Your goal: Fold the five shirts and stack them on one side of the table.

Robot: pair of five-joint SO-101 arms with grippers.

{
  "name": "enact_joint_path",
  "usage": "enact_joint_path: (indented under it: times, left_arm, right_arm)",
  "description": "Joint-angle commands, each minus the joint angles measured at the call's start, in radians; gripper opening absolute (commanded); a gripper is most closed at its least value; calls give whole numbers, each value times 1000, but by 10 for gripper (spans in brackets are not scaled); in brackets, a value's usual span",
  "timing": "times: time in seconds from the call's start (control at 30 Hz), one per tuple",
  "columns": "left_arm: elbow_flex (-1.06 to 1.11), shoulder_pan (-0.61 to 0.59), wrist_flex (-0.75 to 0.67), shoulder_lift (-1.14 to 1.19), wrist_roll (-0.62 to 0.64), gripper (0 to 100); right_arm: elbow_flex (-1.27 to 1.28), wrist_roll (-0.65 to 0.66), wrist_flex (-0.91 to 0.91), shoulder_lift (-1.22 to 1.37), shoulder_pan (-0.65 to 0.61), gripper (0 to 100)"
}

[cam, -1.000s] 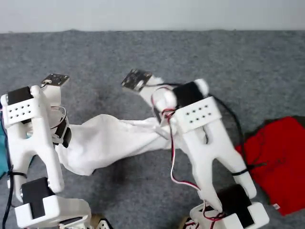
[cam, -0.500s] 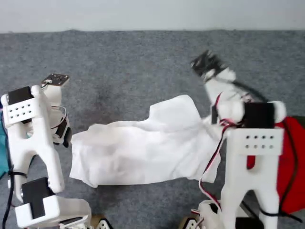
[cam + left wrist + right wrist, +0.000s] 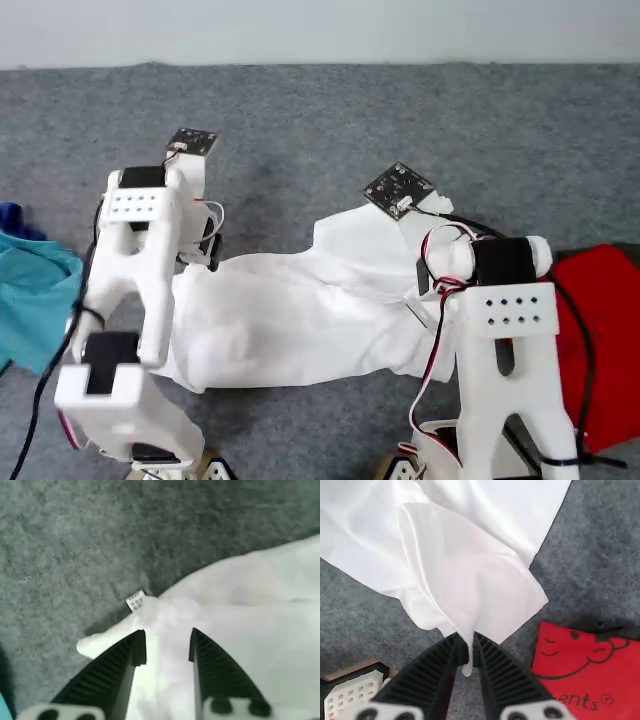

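Observation:
A white shirt (image 3: 300,320) lies crumpled and stretched across the grey table between my two arms. My left gripper (image 3: 207,250) hovers over its left end; in the left wrist view the left gripper (image 3: 166,642) stands open above the white shirt (image 3: 240,610), close to a small neck label (image 3: 135,601). My right gripper (image 3: 420,288) is at the shirt's right end. Seen from the right wrist, the right gripper (image 3: 470,647) is shut on a fold of the white shirt (image 3: 470,570), which drapes up from the table.
A red shirt (image 3: 600,320) lies at the right edge, just beside the right arm, and the red shirt (image 3: 585,665) carries a printed face. A teal shirt (image 3: 35,300) and a bit of blue cloth (image 3: 10,215) lie at the left edge. Bare grey table (image 3: 330,120) stretches behind.
The right arm pulled the white shirt to the right, spreading it out, then eased back slightly. The left arm swung right and forward over the shirt's left end, uncovering the teal shirt.

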Motion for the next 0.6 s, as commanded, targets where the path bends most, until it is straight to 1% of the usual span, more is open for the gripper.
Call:
enact_joint_path:
  times: [0.0, 0.1, 0.23, 0.43, 0.57]
  left_arm:
    - [-140, 20, 44, 106, 12, 152]
    - [-239, 9, 81, 196, 12, 152]
    - [-328, -21, 84, 285, 12, 152]
    - [-338, -17, 107, 351, 8, 152]
    - [-338, -14, 163, 353, 6, 131]
  right_arm:
    - [-3, 9, -8, -24, -5, 10]
    - [-2, 9, -8, -24, -5, 10]
    - [-2, 9, -7, -24, -5, 10]
    - [-2, 9, -7, -24, -5, 10]
    - [-2, 9, -8, -24, -5, 10]
